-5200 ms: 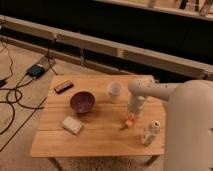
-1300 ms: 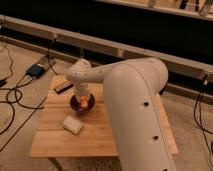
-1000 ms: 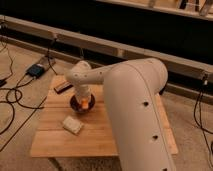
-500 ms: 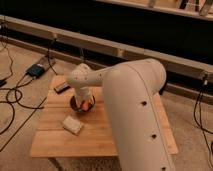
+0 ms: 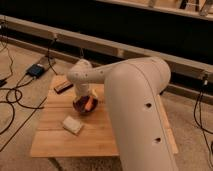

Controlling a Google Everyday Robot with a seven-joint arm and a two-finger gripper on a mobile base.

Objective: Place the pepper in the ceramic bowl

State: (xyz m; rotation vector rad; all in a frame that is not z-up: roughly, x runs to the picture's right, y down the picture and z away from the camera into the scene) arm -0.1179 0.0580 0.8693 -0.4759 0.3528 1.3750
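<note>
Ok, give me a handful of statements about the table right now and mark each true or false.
1. The pepper is inside the ceramic bowl. True.
2. The pincer is over the bowl. True.
3. The tan block lies inside the bowl. False: it lies on the wooden table, in front of the bowl.
4. The bowl stands on the floor. False: it stands on the table.
5. A dark flat object lies near the table's far left corner. True.

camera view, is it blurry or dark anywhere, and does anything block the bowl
Camera view: soft and blurry throughout; dark background, warm light on the wooden table. The arm covers part of the ceramic bowl; the tool sits over it, with the orange pepper at the bowl.
</note>
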